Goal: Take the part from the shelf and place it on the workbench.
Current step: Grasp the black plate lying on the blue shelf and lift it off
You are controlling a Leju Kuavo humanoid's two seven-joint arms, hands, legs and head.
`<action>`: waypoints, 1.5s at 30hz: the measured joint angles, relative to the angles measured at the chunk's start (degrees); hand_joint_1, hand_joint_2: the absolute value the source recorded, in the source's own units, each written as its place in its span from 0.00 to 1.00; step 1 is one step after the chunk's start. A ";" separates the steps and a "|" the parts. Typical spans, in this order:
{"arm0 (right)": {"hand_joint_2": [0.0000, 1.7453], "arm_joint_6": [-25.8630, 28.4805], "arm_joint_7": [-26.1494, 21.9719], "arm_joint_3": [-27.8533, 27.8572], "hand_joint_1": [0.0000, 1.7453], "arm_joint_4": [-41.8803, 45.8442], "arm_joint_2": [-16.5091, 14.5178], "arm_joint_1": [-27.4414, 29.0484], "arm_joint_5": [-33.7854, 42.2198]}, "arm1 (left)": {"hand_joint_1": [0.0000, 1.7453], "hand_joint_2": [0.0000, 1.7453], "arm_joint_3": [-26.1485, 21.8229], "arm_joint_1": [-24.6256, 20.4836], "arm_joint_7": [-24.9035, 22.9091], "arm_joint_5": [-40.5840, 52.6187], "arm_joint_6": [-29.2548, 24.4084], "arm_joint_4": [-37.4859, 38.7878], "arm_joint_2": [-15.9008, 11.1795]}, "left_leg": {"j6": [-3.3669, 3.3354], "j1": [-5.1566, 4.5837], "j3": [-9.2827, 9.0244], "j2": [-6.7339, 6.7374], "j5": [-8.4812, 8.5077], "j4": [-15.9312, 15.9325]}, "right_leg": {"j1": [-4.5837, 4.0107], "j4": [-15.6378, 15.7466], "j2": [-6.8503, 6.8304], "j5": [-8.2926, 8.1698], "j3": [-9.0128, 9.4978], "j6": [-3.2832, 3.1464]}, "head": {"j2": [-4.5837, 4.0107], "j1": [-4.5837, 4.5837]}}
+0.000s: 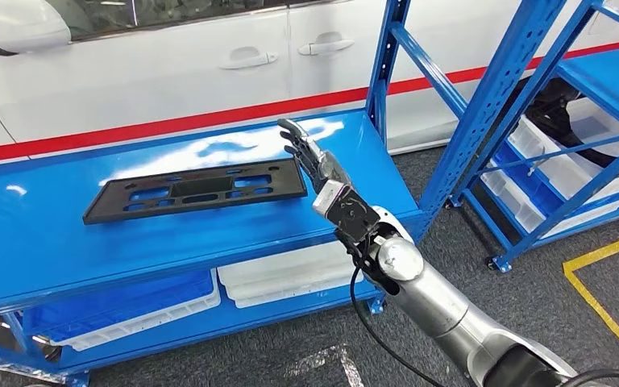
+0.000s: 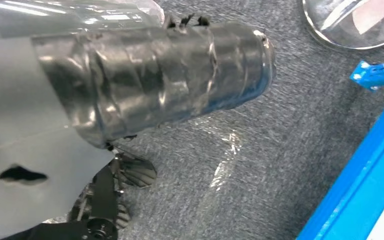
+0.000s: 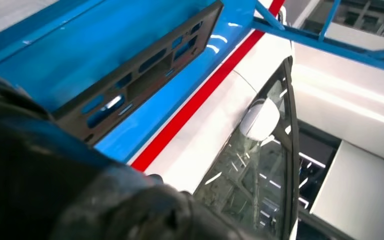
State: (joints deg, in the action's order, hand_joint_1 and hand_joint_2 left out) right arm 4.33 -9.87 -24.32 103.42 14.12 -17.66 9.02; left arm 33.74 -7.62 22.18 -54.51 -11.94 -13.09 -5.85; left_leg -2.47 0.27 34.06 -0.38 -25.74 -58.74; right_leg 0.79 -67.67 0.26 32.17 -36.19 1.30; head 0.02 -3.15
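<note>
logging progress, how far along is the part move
Looks not yet started: the black part lies flat on the blue workbench. The right hand hovers beside its end with fingers apart, holding nothing. What seems left is grasping the part and moving it.

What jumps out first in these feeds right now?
A flat black part with cut-out slots lies on the glossy blue workbench. The right hand is raised just beyond its near end, holding nothing. Behind the bench stands a white car with a red stripe.

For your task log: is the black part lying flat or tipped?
Flat: the black part lies fully on the blue workbench, no edge raised; the right hand is beside it.
</note>
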 joint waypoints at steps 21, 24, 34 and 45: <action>1.00 -2.71 1.59 -9.18 0.00 -16.21 -5.44 -17.64 -5.23 | 0.00 0.00 1.98 -2.99 -3.79 4.20 0.62 0.00 1.17 | 2.66 -0.11 5.43 0.03 -1.14 -7.61 | 0.00 8.59 -0.13 -6.56 1.53 -2.65 | 0.00 0.25; 1.00 -1.83 0.82 -10.86 0.00 -27.15 -8.12 -26.51 -8.19 | 0.00 0.00 2.63 -5.07 -4.33 5.28 0.98 -0.01 2.02 | 1.90 -0.48 2.15 -0.10 1.52 0.37 | -0.19 8.66 -0.09 -6.68 1.27 -2.00 | 0.00 0.23; 1.00 6.36 4.42 -17.18 0.00 -57.23 -15.71 -40.67 -21.01 | 0.00 0.00 3.64 -7.60 -5.14 6.25 1.27 -0.15 4.61 | -0.01 -0.02 1.10 -0.64 1.65 1.46 | -0.11 -6.44 -0.29 -2.33 -7.49 -0.42 | 0.01 0.06; 1.00 5.26 13.88 -22.90 0.00 -74.89 -18.23 -45.52 -31.34 | 0.00 0.00 4.14 -8.05 -6.09 7.27 1.83 -0.15 5.65 | 2.92 -0.11 4.68 -0.17 -3.57 -7.08 | 0.24 7.61 0.16 -8.33 -1.65 -2.57 | 0.00 0.19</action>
State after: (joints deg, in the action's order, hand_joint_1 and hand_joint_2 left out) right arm 9.58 4.01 -47.21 28.53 -4.11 -63.18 -22.33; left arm 37.88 -15.66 16.09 -47.24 -10.11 -13.25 -0.20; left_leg 0.46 0.16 38.75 -0.55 -29.31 -65.82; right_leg 1.04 -60.05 0.43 23.84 -37.84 -1.27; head 0.02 -2.96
